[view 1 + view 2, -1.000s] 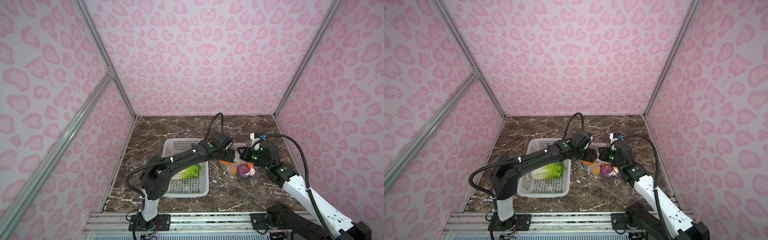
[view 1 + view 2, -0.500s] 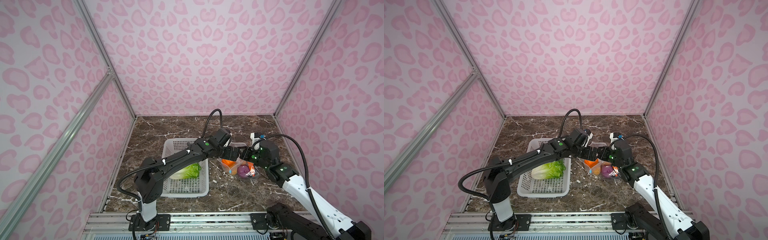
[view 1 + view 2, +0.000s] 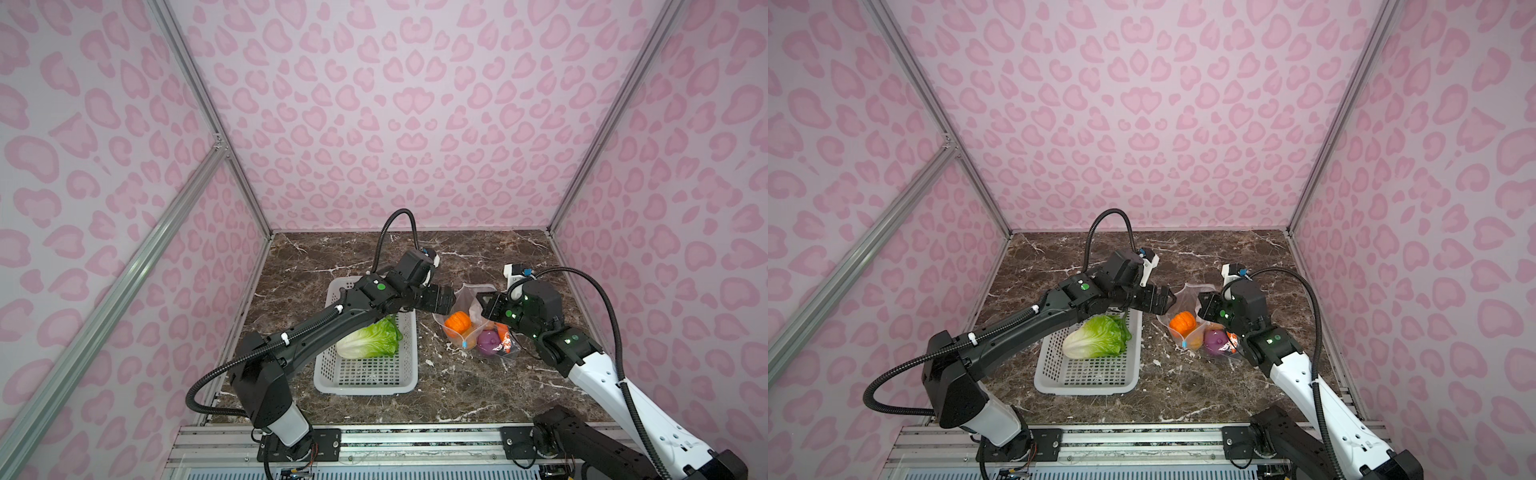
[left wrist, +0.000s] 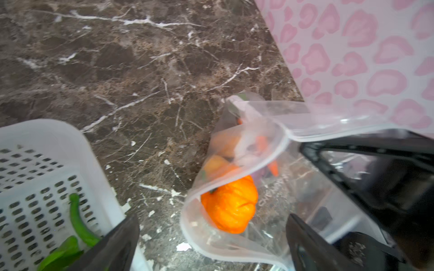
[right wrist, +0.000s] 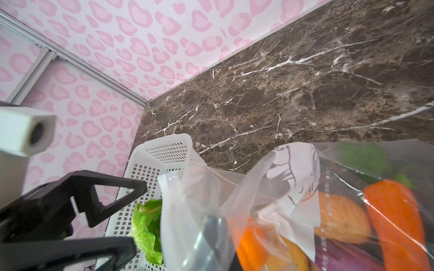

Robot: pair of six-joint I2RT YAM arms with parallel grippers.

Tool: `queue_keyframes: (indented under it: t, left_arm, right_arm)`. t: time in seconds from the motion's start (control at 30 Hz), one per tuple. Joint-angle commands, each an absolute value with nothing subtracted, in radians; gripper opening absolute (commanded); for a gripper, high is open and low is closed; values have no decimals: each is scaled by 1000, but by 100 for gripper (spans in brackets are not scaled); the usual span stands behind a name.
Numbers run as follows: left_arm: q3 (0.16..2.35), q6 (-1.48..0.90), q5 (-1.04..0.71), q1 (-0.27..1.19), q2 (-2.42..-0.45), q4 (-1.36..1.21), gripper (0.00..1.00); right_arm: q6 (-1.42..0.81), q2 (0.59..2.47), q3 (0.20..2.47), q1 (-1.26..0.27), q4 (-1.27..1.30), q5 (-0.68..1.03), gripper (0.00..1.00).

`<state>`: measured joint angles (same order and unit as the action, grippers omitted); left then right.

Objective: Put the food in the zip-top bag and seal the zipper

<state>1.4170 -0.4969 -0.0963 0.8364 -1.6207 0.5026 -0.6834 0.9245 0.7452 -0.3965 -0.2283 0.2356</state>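
The clear zip-top bag (image 3: 471, 293) lies right of the basket, mouth facing my left gripper. Its thick zipper edge (image 4: 234, 174) curls open. Inside sit an orange round (image 3: 457, 322) (image 4: 229, 206), a purple onion (image 3: 488, 341) and a carrot (image 5: 394, 223). My left gripper (image 3: 451, 301) (image 4: 211, 218) hovers open just outside the mouth, holding nothing. My right gripper (image 3: 480, 309) (image 5: 211, 246) is shut on the bag's upper edge and holds it up; its fingers show only dimly through the plastic. The lettuce (image 3: 370, 338) (image 3: 1096, 336) lies in the basket.
The white perforated basket (image 3: 365, 388) (image 3: 1084, 388) stands left of centre under the left arm. Pink patterned walls close in the dark marble table (image 3: 457, 395) on three sides. The left gripper's fingers (image 5: 105, 187) stand near the bag's mouth.
My left gripper has opened wide and risen away from the orange round, which rests just inside the bag's mouth. The right gripper has kept its hold on the bag's edge.
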Motion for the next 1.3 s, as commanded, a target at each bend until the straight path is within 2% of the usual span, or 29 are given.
queue_keyframes:
  t: [0.0,0.13,0.2,0.3,0.37,0.43,0.63,1.0,1.27]
  left_arm:
    - [1372,-498,-82,828,-1622,525,96]
    - [1360,-517,-136,829,-1661,485,85]
    - [1380,-516,-149,829,-1687,477,75]
    - [1415,-510,-181,828,-1723,456,53]
    - [1442,-502,-195,829,-1744,458,31]
    - [1455,-503,-199,829,-1752,463,5]
    - [1447,-504,-163,828,-1688,480,3]
    - [1462,-513,-141,830,-1430,435,3]
    - [1451,-545,-206,829,-1486,436,3]
  right_arm:
    - [-670,920,738,-396,-209,226,0]
    - [-675,911,738,-395,-210,221,0]
    - [-677,907,738,-395,-212,222,0]
    - [-676,902,739,-396,-227,216,0]
    - [-668,900,744,-396,-244,213,0]
    - [-659,899,754,-396,-261,207,0]
    - [-623,900,795,-385,-301,193,0]
    - [-561,888,936,-347,-369,218,0]
    - [-603,834,952,-341,-320,281,0]
